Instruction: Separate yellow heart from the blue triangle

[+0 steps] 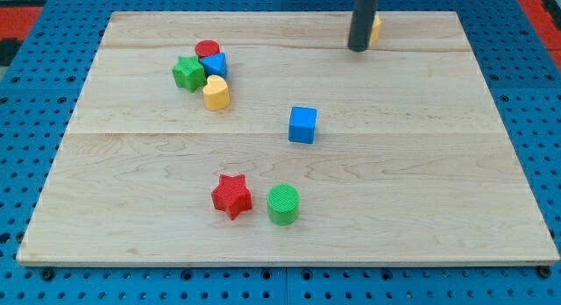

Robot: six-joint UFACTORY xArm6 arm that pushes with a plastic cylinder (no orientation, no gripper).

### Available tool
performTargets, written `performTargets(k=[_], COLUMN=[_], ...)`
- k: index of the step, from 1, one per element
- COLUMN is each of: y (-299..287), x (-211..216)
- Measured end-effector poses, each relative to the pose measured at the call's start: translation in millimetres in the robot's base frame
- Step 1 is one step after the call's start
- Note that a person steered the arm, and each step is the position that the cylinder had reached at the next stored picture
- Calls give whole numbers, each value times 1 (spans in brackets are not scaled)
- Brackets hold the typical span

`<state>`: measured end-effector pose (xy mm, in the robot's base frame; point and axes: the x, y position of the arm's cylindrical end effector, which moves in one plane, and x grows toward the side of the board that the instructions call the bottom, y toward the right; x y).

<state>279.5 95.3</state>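
Observation:
The yellow heart (216, 93) lies at the upper left of the wooden board (421, 165), touching the blue triangle (216, 65) just above it. A red cylinder (207, 49) sits at the triangle's top and a green star (188, 73) at its left, so the four form a tight cluster. My tip (358, 48) is at the view's top, right of centre, far to the right of the cluster. It stands against a yellow block (375, 28) that is mostly hidden behind the rod.
A blue cube (302, 124) sits near the board's middle. A red star (231, 196) and a green cylinder (282, 204) stand side by side lower down. A blue perforated surface surrounds the board.

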Motion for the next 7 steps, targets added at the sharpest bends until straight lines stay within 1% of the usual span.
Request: performTargets(k=[2,3,4,5,6,7], y=[-118,-194,-214,-213,-199,-199], x=[138,140,103,70,68,54])
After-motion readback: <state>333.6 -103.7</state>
